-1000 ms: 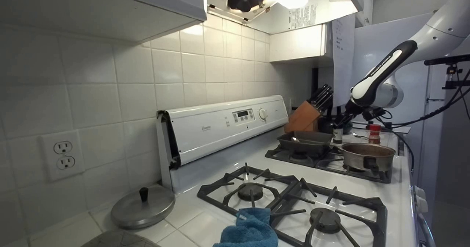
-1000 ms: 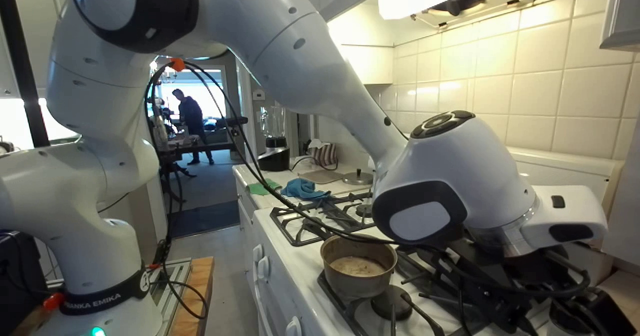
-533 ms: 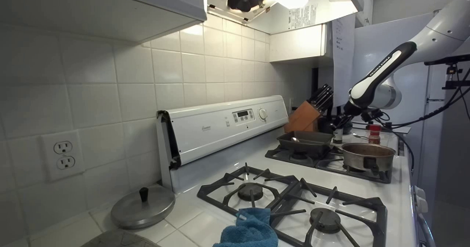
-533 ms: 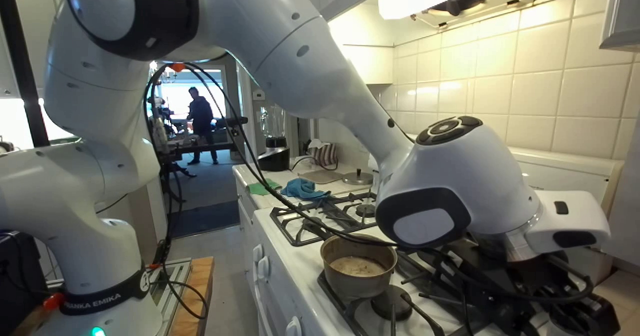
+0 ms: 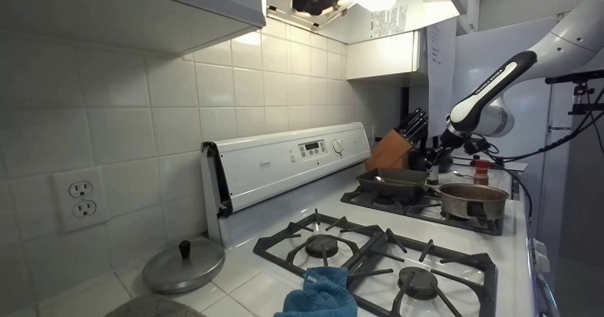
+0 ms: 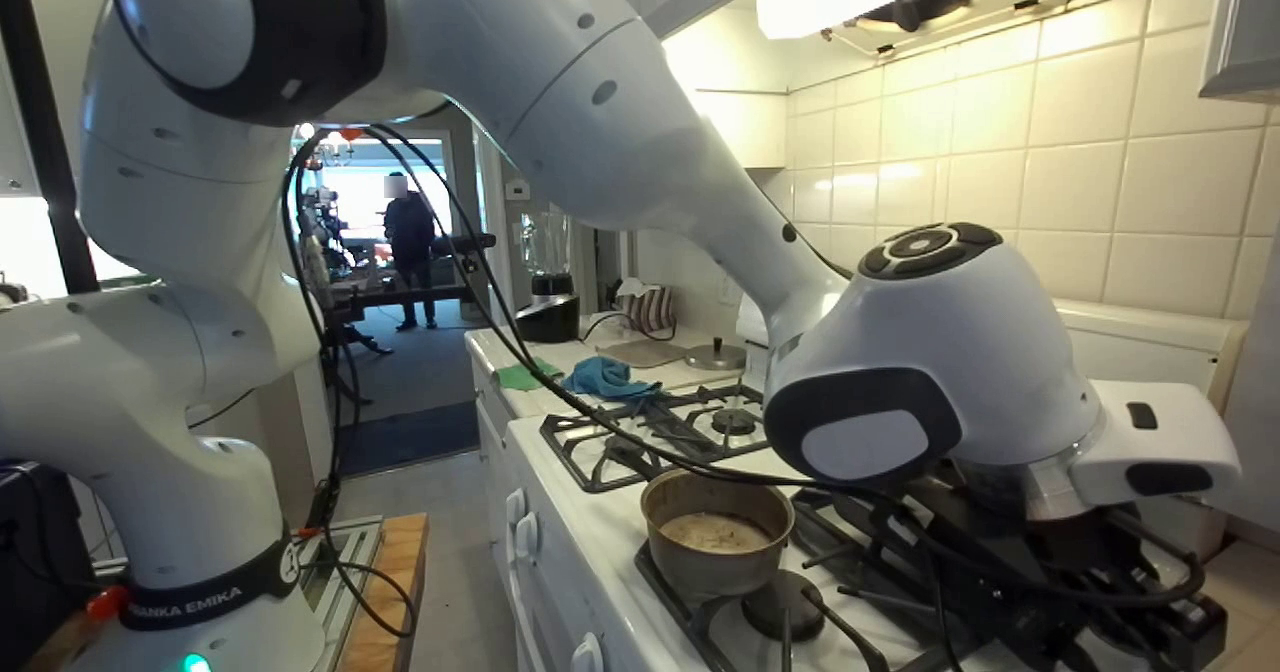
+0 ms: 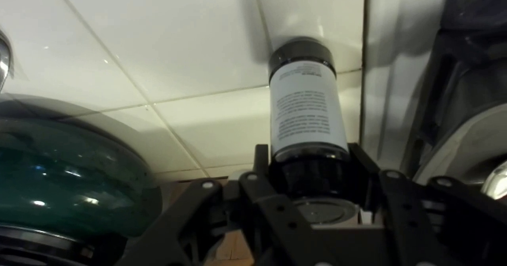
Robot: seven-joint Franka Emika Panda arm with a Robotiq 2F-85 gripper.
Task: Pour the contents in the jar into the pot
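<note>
Two black fingers (image 7: 261, 161) of a robot's gripper (image 7: 308, 159) clasped a jar (image 7: 309, 111), one against each side of its dark upper part, with the white label (image 7: 305, 94) turned to the wrist view and its print too small to read. The jar stood upright on a white tiled counter (image 7: 190, 36), just beside the stove (image 5: 373, 217). A glossy green vessel (image 7: 75, 179), only partly in the wrist view, sat near it. The white robot arm (image 5: 486, 93) was bent down toward the counter in an exterior view. A red-capped bottle (image 5: 481, 171) and a wooden knife block (image 5: 389, 151) filled with black-handled knives (image 5: 415, 123) stood nearby. On the stove, a dark baking pan (image 5: 401, 188) sat near the jar, while a metal pot (image 6: 710, 572), part-filled with something pale, rested on a black grate (image 6: 672, 600), apart from the gripper. Past the stove's other end lay a round metal lid (image 5: 184, 267) and, near it, a rumpled blue towel (image 5: 325, 298). In the background of an exterior view, a person (image 6: 410, 232) in dark clothing stood against bright light.
</note>
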